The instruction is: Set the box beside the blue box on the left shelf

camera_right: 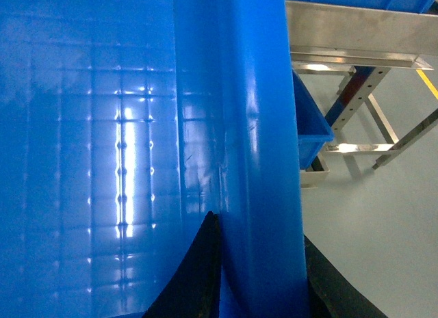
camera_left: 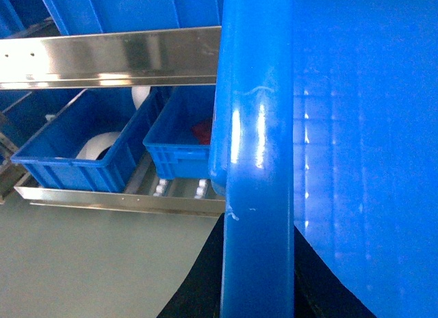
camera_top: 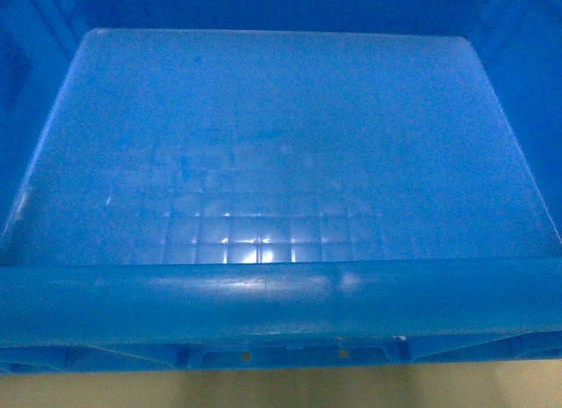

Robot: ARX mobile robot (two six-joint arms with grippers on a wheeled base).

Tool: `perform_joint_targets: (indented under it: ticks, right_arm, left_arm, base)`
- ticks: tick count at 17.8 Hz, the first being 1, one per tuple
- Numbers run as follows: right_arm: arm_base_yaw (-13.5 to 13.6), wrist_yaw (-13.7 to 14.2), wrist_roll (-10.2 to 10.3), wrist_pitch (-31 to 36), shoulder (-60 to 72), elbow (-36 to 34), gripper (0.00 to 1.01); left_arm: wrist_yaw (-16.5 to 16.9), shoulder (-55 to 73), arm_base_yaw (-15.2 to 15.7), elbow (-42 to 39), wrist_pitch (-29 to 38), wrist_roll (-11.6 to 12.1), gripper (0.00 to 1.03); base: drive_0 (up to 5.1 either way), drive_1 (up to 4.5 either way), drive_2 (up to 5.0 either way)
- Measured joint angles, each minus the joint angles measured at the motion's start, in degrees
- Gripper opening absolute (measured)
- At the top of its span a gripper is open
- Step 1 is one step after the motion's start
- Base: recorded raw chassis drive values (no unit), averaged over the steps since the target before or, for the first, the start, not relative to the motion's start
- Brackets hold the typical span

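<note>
Two arms carry one large bright-blue box (camera_top: 281,153), and it fills the head view almost wholly: its smooth floor with a faint grid lies open to the camera, its thick rolled rim runs across the bottom of the picture, and a strip of pale floor (camera_top: 281,390) shows beneath. In the left wrist view the same rim stands as a thick vertical bar up the middle, with the box's inner floor to the right of it; black parts of the left gripper (camera_left: 198,290) show at the bottom on both sides of the rim, so the jaws appear to straddle the rim and clamp it, though the fingertips themselves are hidden. In the right wrist view the rim again runs up the picture, the gridded floor on its left; a black finger (camera_right: 195,277) of the right gripper (camera_right: 260,290) lies against the inner wall and another dark part sits just outside the rim, so this gripper too looks closed upon the rim. Beyond the box, the left wrist view shows the left shelf (camera_left: 171,189): grey metal rails with small white rollers, bearing two smaller blue bins (camera_left: 96,143) side by side, one holding a white object and the other something red. A bright steel rail (camera_left: 109,58) crosses above them. The carried box hangs near this shelf, not resting on it. The right wrist view shows a steel frame (camera_right: 363,37) and grey floor beside the box.
</note>
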Motion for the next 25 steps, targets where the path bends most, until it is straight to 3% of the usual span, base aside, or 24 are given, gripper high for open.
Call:
perform_joint_targets:
  ticks: [25]
  right_arm:
    - [0.0,0.0,0.0,0.3,-0.2,0.0,0.17]
  left_arm:
    - [-0.1,-0.1,0.0,0.0,0.3,0.1,0.11]
  base:
    - [0.0,0.00,0.0]
